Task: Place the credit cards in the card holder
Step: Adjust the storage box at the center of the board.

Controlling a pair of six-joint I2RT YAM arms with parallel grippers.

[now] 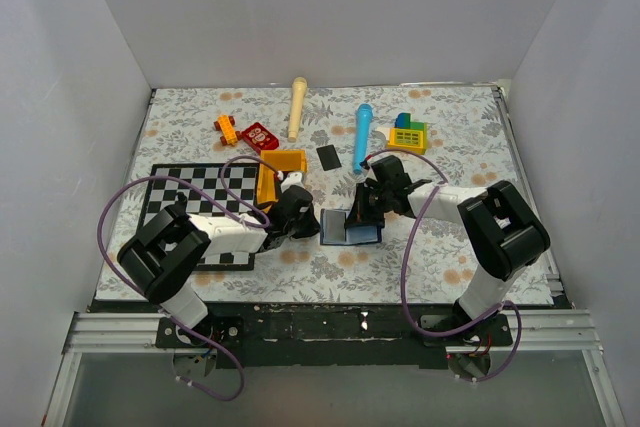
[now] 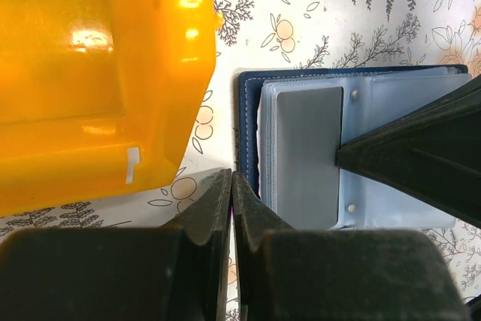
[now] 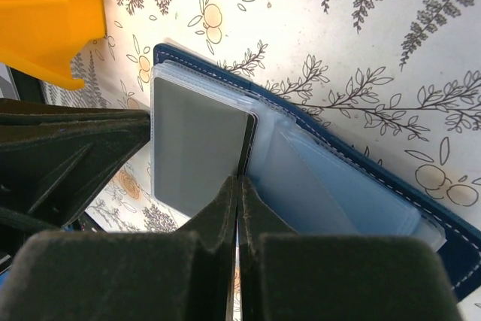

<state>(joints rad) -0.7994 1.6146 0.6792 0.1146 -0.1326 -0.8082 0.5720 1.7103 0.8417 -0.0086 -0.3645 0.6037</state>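
- One card (image 3: 199, 148) lies flat in a clear pocket (image 3: 331, 201) on the left page of the open card holder (image 2: 248, 125) and looks grey through the plastic. Its right edge sits at the pocket's mouth. Whether it is fully seated cannot be told.
- The second card (image 1: 328, 157) lies flat and black on the counter (image 1: 380, 267), well apart from the holder on its far side, near the yellow bin (image 2: 98, 73).
- The cards look thin, stiff, light and glossy, so probably slippery. A card lying flat offers no face to pinch. It would likely need taking across its long edges, or tipping up first, then holding by one short end so the free end can enter a pocket.
- The holder looks soft and light, with floppy plastic pages. It would likely skid on the cloth unless braced, and its pocket mouths are limp.
- The right hand (image 3: 237, 184) is closed with its tips together. They rest against the pocketed card's right edge and seem to pinch nothing, which reads as a push.
- The left hand (image 2: 231, 182) is closed and empty. Its tips are just beside the holder's left edge, apparently serving as a stop.
- The bin stands just beside the holder's left side, with a strip of counter between them.
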